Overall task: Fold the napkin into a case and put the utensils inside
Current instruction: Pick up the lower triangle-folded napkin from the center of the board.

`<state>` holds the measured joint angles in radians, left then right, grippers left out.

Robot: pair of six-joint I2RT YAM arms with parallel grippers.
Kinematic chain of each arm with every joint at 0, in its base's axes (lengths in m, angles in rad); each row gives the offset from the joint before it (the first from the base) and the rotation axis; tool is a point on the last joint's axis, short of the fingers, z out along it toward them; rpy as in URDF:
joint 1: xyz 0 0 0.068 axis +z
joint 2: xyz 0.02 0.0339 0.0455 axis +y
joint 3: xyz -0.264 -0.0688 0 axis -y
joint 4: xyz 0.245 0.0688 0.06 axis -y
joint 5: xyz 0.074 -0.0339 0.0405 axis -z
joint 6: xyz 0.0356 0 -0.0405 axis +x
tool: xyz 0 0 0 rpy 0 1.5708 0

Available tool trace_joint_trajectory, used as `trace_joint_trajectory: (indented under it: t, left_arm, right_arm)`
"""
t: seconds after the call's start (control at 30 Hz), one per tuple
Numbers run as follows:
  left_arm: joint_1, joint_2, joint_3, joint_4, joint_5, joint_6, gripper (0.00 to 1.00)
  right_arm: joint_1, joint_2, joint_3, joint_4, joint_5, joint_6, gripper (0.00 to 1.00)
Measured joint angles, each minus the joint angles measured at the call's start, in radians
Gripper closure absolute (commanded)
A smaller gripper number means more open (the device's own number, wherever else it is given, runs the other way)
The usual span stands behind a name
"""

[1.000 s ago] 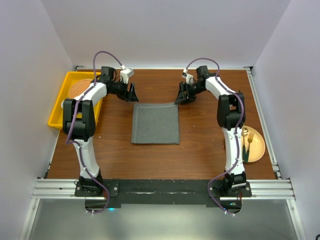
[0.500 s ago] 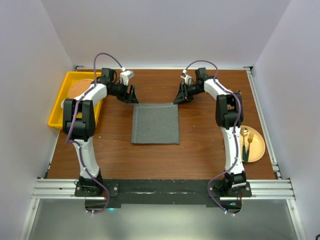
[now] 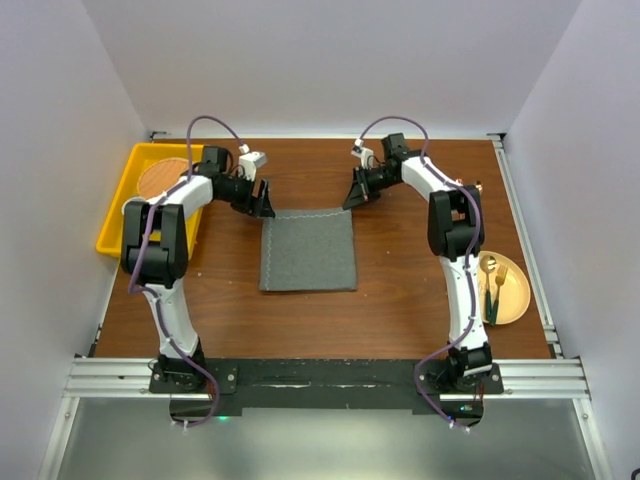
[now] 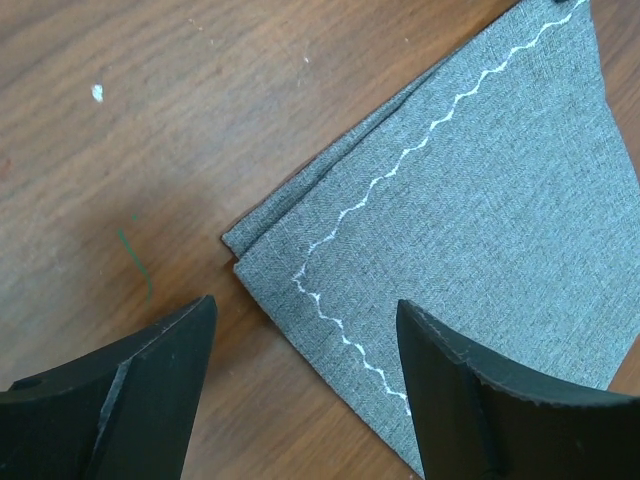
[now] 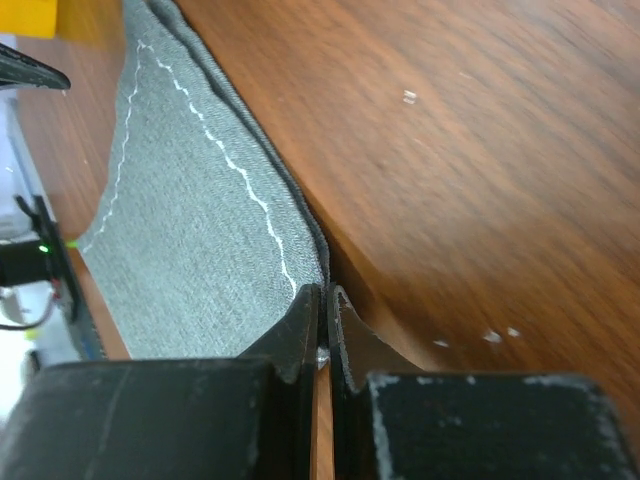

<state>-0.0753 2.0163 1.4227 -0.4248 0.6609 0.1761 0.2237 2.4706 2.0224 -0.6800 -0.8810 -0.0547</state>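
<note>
At centre of table, napkin lies folded flat. Jaws spread, left gripper hovers over its 11 o'clock corner; right gripper pinches the 1 o'clock corner. At 4 o'clock, utensils sit on plate.

Quantity one: grey napkin, frame centre. Quantity two: left arm, right arm. Quantity one: yellow tray, upper left, containing one round brown disc. Quantity one: round plate, right edge. The utensils on it are too small to count.

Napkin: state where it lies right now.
In the top view the napkin lies centred on the table, its far corners at the left tool and right tool.
</note>
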Motion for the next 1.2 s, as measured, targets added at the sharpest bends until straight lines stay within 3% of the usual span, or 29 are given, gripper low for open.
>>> trace_joint_trajectory:
  t: [0.13, 0.17, 0.27, 0.53, 1.0, 1.2]
  left_arm:
    - [0.001, -0.064, -0.060, 0.035, 0.008, -0.010, 0.39]
    - [0.001, -0.085, -0.080, 0.049, 0.017, -0.019, 0.49]
    - [0.001, -0.165, -0.173, 0.129, 0.061, -0.068, 0.64]
    - [0.001, -0.224, -0.419, 0.397, 0.191, -0.395, 0.85]
    - [-0.011, -0.162, -0.494, 0.480, 0.143, -0.611, 0.99]
    - [-0.011, -0.137, -0.515, 0.468, 0.095, -0.640, 1.00]
  right_arm:
    - [0.028, -0.049, -0.024, -0.001, 0.031, -0.048, 1.00]
    - [0.035, -0.063, -0.031, -0.001, 0.037, -0.061, 1.00]
    - [0.051, -0.098, -0.039, -0.003, 0.055, -0.098, 1.00]
    - [0.072, -0.182, -0.093, -0.017, 0.087, -0.201, 1.00]
    - [0.132, -0.301, -0.243, -0.064, 0.131, -0.420, 1.00]
    - [0.157, -0.375, -0.332, -0.063, 0.145, -0.510, 1.00]
